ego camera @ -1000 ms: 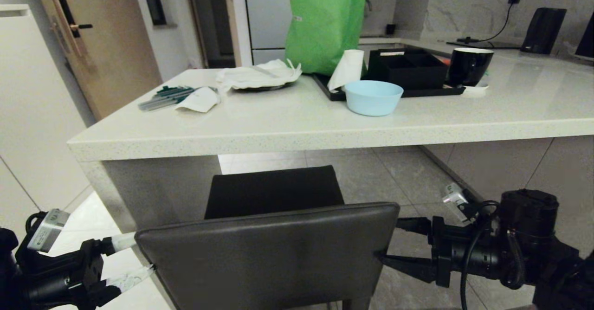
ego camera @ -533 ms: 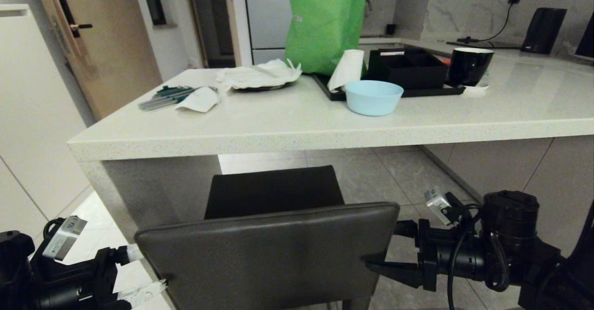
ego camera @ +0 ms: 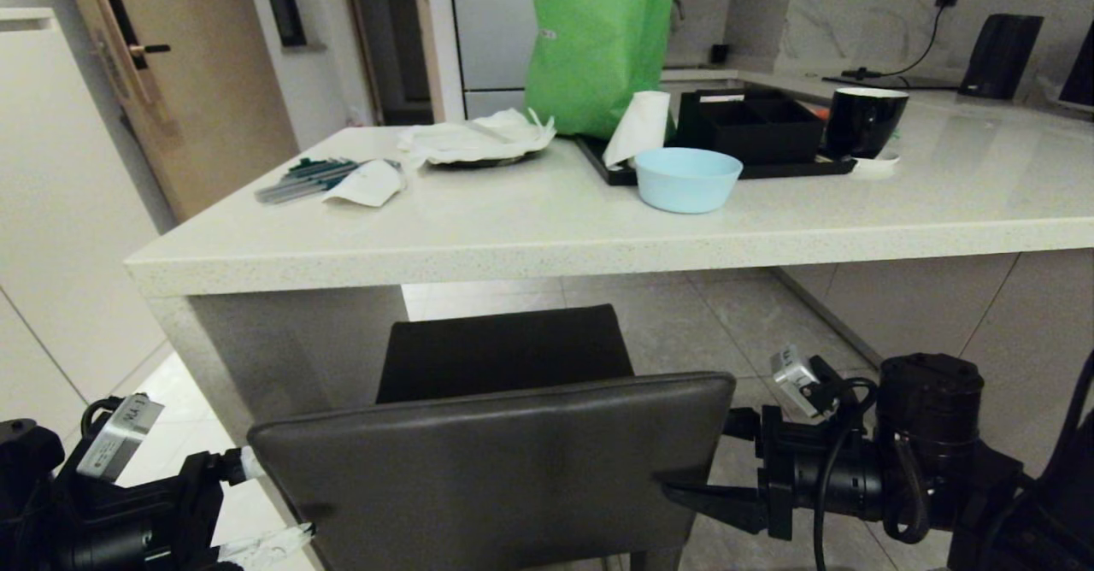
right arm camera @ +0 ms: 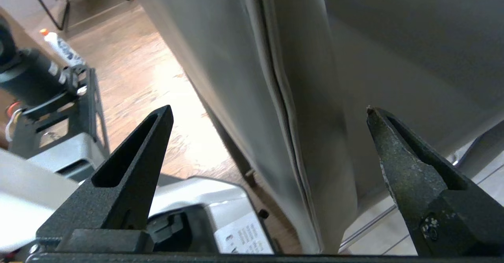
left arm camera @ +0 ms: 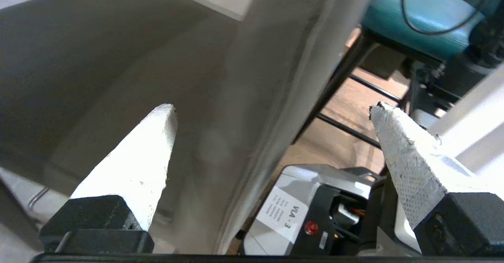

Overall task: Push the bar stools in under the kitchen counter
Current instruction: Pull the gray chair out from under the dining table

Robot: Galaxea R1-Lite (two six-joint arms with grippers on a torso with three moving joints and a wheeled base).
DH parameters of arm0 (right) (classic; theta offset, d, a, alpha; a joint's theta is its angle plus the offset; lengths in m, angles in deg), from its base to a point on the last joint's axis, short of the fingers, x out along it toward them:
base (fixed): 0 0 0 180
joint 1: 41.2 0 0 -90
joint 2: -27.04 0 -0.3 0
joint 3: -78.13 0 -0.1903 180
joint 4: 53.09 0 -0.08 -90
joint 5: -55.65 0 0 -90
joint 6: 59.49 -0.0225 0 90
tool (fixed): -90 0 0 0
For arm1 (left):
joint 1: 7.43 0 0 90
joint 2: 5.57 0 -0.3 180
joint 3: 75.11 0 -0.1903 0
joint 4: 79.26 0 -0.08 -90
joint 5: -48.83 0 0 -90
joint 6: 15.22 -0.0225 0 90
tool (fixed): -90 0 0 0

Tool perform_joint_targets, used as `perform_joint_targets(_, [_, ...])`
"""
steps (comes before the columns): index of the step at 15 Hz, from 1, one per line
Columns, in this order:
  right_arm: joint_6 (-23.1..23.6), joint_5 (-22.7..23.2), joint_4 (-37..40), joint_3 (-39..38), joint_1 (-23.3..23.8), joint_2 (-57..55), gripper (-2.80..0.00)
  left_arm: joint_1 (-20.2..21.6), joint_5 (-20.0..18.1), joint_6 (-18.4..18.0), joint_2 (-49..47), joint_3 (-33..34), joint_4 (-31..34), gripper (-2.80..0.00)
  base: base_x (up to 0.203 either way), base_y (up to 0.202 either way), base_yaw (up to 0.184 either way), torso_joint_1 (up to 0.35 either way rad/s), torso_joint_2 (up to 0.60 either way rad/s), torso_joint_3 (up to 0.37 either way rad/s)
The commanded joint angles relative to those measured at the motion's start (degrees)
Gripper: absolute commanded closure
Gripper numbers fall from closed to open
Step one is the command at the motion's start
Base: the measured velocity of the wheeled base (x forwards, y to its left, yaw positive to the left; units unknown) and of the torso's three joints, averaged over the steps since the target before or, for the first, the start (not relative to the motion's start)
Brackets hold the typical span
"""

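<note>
The dark grey bar stool (ego camera: 496, 468) stands low in the head view, square back towards me, its seat (ego camera: 504, 353) reaching under the off-white speckled kitchen counter (ego camera: 547, 250). My left gripper (ego camera: 278, 503) is open, its white fingers (left arm camera: 130, 168) straddling the backrest's left edge (left arm camera: 267, 97). My right gripper (ego camera: 696, 456) is open too, black fingers (right arm camera: 130, 164) either side of the right edge (right arm camera: 299, 109); its upper finger is hidden behind the backrest in the head view. The left wrist view shows the teal stool (left arm camera: 417, 15) beyond the grey backrest.
On the worktop are a light blue bowl (ego camera: 688, 179) near the front edge, a green bag (ego camera: 598, 41), a black tray with boxes (ego camera: 752, 131), a black mug (ego camera: 863, 122), papers (ego camera: 474, 139) and pens (ego camera: 303, 179). The counter's slab end panel (ego camera: 291, 357) stands left of the stool.
Both arms have closed in on the stool: the left gripper came in rightward, the right gripper leftward, so their fingers lap further over the backrest edges. The stool has not moved.
</note>
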Motion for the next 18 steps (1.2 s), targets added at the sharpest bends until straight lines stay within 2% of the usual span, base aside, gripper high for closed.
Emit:
perform_joint_targets(1, [-0.1, -0.4, -0.9, 0.3, -0.7, 0.3, -2.80, -0.8, -0.4, 0.0, 0.8, 0.2, -0.5, -2.80, 0.000, 0.000, 0.000, 0.000, 0.00, 0.000])
perform_joint_targets(6, [-1.0, -1.7, -1.5, 0.3, -1.6, 0.3, -2.80, -1.5, -0.3, 0.1, 1.3, 0.2, -0.5, -2.80, -0.021, 0.000, 0.000, 0.002, 0.00, -0.001])
perform_joint_targets(18, [-1.3, -1.8, -1.5, 0.3, -1.6, 0.1, -2.80, -1.5, 0.0, 0.4, 1.2, 0.2, -0.5, -2.80, -0.193, 0.000, -0.002, 0.000, 0.00, 0.003])
